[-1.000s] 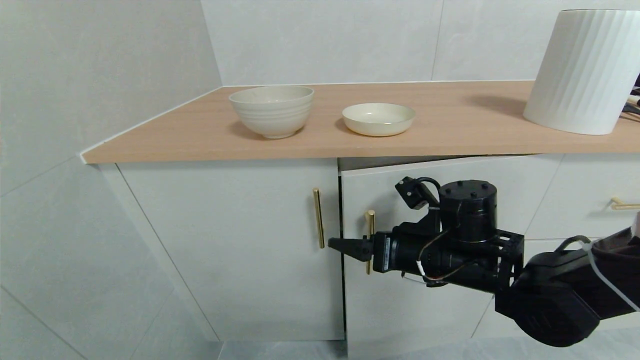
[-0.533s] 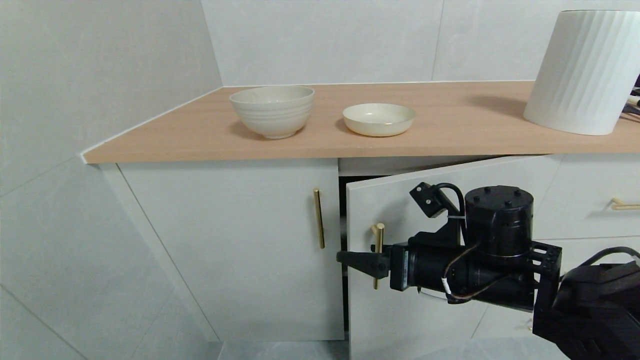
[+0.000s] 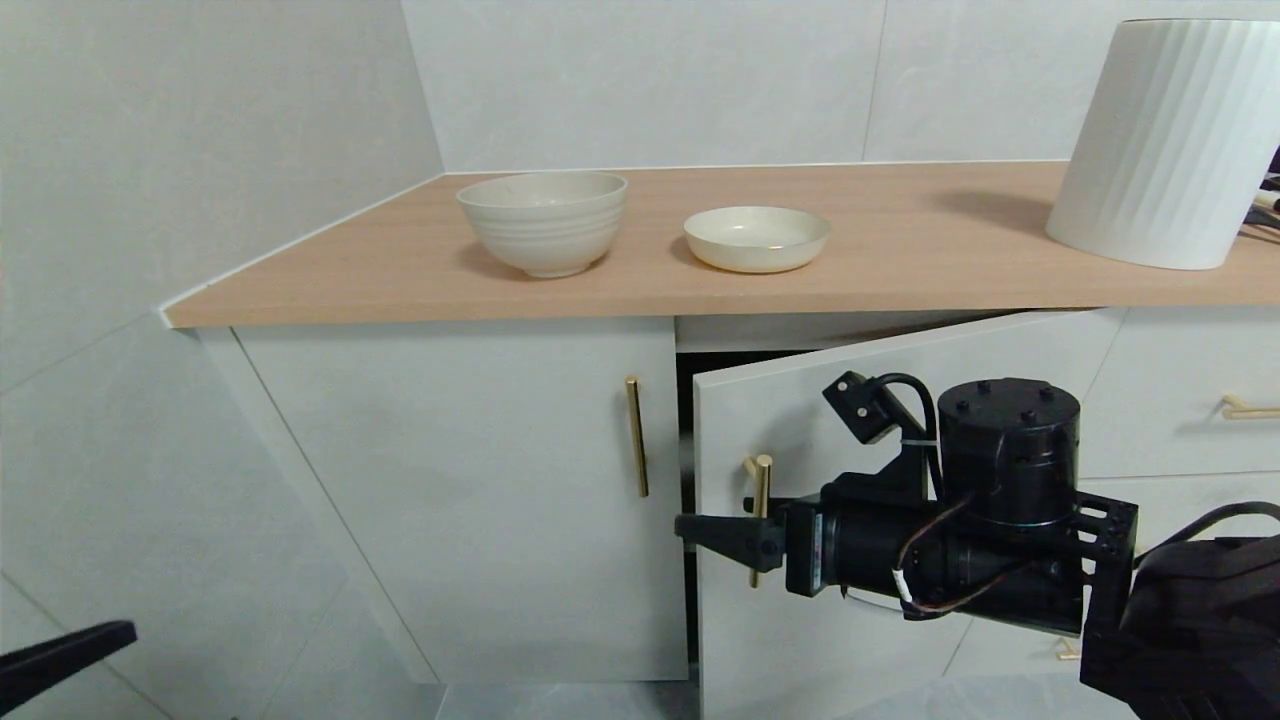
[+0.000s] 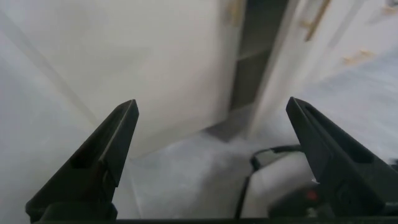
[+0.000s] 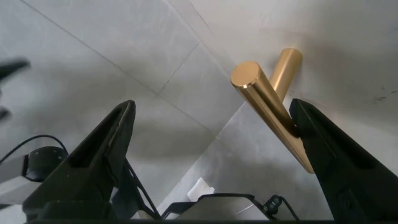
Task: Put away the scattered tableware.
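A cream ribbed bowl and a shallow cream dish stand side by side on the wooden counter. Below them the right cabinet door stands partly ajar, with a dark gap beside it. My right gripper is at that door's gold handle. In the right wrist view the gripper is open, and the handle lies against one finger. My left gripper is open and empty, low down facing the cabinet fronts; its tip shows at the head view's lower left.
The left cabinet door is closed, with a gold handle. A tall white ribbed container stands at the counter's right end. Tiled walls close in the left side and the back. Another gold handle is further right.
The right cabinet door has swung further out, and my right gripper has moved outward with its handle. My left gripper's tip has entered the head view at lower left.
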Available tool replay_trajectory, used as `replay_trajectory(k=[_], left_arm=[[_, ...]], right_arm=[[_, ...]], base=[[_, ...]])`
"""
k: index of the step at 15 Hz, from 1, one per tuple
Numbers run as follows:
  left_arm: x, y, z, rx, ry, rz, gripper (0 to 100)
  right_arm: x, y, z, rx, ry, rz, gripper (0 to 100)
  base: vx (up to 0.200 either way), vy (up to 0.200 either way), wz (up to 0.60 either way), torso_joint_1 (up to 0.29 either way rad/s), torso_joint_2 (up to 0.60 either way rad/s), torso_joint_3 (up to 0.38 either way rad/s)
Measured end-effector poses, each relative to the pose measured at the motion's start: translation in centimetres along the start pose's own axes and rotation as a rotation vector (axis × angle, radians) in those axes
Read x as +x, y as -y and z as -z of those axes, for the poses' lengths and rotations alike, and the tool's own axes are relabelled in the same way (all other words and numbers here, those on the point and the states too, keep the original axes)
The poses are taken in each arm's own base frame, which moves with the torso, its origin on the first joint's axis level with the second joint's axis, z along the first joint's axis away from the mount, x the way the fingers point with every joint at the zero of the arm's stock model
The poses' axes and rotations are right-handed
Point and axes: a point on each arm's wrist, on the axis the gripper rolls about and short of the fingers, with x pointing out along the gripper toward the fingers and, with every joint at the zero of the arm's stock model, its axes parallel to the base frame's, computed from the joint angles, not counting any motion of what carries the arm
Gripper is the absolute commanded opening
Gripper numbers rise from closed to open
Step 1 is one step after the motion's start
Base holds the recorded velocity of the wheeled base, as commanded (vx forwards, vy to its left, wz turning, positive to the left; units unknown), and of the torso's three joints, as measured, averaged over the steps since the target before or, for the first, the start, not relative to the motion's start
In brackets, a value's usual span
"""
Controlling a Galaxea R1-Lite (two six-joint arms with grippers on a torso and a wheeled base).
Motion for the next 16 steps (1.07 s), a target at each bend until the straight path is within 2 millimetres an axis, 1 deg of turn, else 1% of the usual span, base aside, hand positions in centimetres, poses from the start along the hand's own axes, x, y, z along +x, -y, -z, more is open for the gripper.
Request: replay_trajectory(k=[2, 4, 7, 10, 11, 15, 16], left_arm=[[2.5, -0.6, -2.8, 0.016, -0.05, 0.049, 100], [5.4, -0.6, -4.3, 0.054, -0.094, 0.055, 100], [9.9, 0.3, -5.1, 0.076, -0.114, 0.117, 100], [14.1, 2.0, -5.6, 0.013, -0.067, 0.197, 100], [15.2, 2.5, -5.5, 0.004, -0.064, 0.22, 0], [19.5, 3.9, -4.9, 0.006, -0.023, 0.265, 0], [20.2, 4.0, -4.8, -0.032, -0.011, 0.272, 0]], right_arm=[[0.0, 0.0, 0.0, 0.0, -0.003, -0.002, 100], [0.0, 0.0, 0.1, 0.001, -0.004, -0.002, 100], [0.0, 0.1, 0.2, 0.001, -0.008, -0.002, 100], [-0.1, 0.1, 0.3, 0.003, -0.011, -0.002, 100], [-0.1, 0.1, 0.3, 0.003, -0.012, -0.001, 100], [-0.5, -0.1, 0.3, 0.002, -0.01, -0.003, 100], [-0.6, -0.1, 0.3, 0.002, -0.01, -0.003, 100]], base=[[0.0, 0.0, 0.0, 0.0, 0.0, 0.0], [0.0, 0.0, 0.0, 0.0, 0.0, 0.0], [0.0, 0.0, 0.0, 0.0, 0.0, 0.0], [0.0, 0.0, 0.0, 0.0, 0.0, 0.0], [0.0, 0.0, 0.0, 0.0, 0.0, 0.0], [0.0, 0.0, 0.0, 0.0, 0.0, 0.0], [0.0, 0.0, 0.0, 0.0, 0.0, 0.0]])
